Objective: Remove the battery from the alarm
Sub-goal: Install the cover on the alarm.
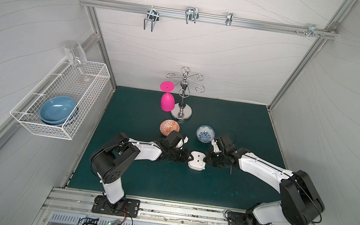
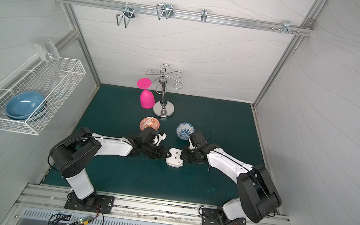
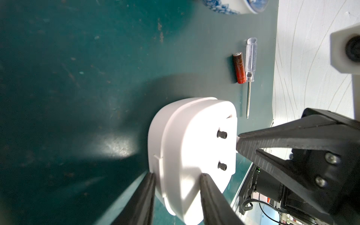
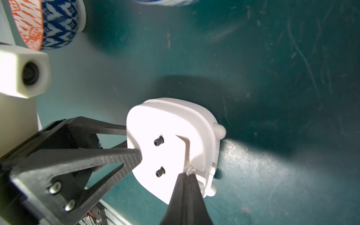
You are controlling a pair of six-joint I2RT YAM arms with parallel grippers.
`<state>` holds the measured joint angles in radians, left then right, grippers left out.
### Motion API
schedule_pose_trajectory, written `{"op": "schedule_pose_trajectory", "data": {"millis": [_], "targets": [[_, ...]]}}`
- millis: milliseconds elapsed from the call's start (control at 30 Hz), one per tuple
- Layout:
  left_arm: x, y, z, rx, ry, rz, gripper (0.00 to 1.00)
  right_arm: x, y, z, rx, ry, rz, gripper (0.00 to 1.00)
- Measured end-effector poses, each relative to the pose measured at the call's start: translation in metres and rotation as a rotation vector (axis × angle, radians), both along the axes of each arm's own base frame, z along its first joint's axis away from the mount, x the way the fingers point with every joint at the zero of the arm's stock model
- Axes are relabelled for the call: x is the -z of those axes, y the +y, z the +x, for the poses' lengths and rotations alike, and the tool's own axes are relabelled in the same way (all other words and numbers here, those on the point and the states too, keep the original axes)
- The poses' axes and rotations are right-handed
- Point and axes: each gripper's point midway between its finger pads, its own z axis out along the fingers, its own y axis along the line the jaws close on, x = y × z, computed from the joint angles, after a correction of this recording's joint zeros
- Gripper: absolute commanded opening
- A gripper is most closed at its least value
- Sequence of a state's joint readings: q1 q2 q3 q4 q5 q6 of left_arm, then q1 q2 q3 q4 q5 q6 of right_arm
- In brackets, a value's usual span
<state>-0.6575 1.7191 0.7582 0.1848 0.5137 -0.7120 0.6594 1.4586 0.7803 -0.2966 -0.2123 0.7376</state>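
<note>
The white alarm (image 1: 196,161) (image 2: 175,158) is at mid-mat between both arms, its plain back with two black knobs turned up. My left gripper (image 3: 178,181) is shut on the alarm (image 3: 185,148), one finger on each side of its body. My right gripper (image 4: 188,173) is shut, and its tips touch a thin white lip at the edge of a recess in the back of the alarm (image 4: 171,124). The red battery (image 3: 239,67) lies loose on the mat beside the clear-handled screwdriver (image 3: 250,64). In both top views the right arm hides the battery.
Just behind the grippers stand an orange patterned bowl (image 1: 169,127) and a blue patterned bowl (image 1: 205,133). Further back are an upturned pink glass (image 1: 167,101) and a metal stand (image 1: 181,114). A wire basket (image 1: 75,84) on the left wall holds a blue bowl.
</note>
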Motion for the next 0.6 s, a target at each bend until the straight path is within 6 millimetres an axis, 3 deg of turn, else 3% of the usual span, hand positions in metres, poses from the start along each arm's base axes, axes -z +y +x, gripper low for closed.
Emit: {"op": "schedule_pose_trajectory", "data": {"millis": [133,267,600], "targets": [[0.000,0.000,0.000,0.000,0.000,0.000,0.43,0.000,0.003,-0.001,0.000,0.010,0.013,0.35],[0.000,0.000,0.000,0.000,0.000,0.001,0.43,-0.004,0.004,-0.001,-0.020,-0.001,0.020,0.48],[0.001,0.000,0.000,0.000,-0.002,0.004,0.45,-0.016,-0.018,-0.005,-0.039,-0.038,-0.072,0.52]]}}
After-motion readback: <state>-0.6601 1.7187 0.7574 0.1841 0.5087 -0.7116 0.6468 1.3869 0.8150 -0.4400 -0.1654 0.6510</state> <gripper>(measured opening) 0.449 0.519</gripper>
